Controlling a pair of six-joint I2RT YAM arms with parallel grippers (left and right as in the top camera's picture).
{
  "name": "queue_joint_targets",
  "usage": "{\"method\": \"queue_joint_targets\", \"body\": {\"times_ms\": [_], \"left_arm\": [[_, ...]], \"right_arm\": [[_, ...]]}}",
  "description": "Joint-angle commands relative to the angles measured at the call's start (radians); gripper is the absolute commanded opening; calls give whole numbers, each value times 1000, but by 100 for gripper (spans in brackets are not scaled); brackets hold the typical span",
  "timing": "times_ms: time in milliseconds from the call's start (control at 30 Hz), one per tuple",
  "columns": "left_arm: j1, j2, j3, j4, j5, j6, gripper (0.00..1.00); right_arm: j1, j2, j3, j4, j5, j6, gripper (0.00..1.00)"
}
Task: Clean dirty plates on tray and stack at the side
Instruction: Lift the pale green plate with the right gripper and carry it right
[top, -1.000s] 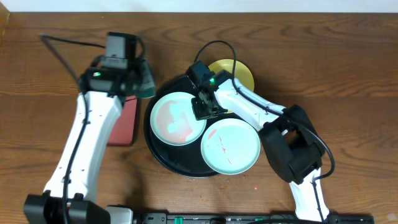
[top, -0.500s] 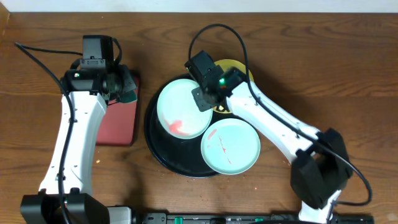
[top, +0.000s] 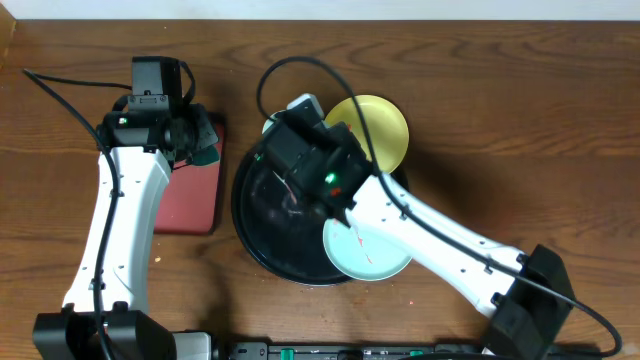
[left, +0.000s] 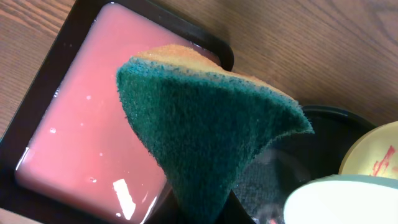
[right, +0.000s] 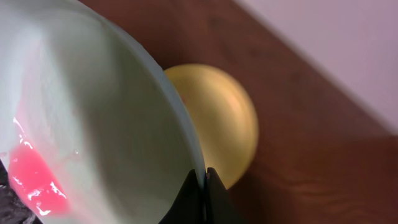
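- The right hand (right: 203, 186) is clamped on the rim of a pale plate (right: 112, 124). It holds the plate steeply tilted above the far half of the black tray (top: 258, 215). A wet pink smear (right: 37, 182) sits low on the plate's face.
- The second pale plate (top: 368, 258), streaked with thin red lines, lies on the tray's near right part, partly under the right arm.
- The yellow plate (top: 382, 125) rests at the tray's far right rim, toward the far edge of the worktop (top: 520, 110).
- The left hand (top: 196, 132) grips a green sponge (left: 199, 134) with a yellow backing, the pad bent into a fold. It hangs over the far end of the pink tray (left: 87, 130), which holds a glossy pink liquid.
- The pink tray sits just beside the black tray, on the side nearer the worktop's left edge.
- The black tray itself stands around the middle of the worktop, closer to the near edge.
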Motion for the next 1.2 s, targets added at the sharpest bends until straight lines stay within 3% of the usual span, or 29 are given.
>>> {"method": "queue_joint_targets", "body": {"times_ms": [0, 333, 533, 1000, 1167], "left_arm": [[5, 6, -8, -8, -13, 17, 7], [5, 6, -8, -20, -13, 17, 7], [4, 6, -8, -21, -13, 17, 7], [5, 6, -8, -25, -13, 17, 8], [5, 9, -8, -26, -13, 17, 7]], "right_arm": [[37, -34, -2, 9, 253, -61, 1], [92, -55, -2, 60, 568, -68, 1], [93, -112, -2, 132, 599, -109, 1], [69, -196, -2, 132, 399, -107, 1], [41, -196, -2, 66, 241, -35, 1]]}}
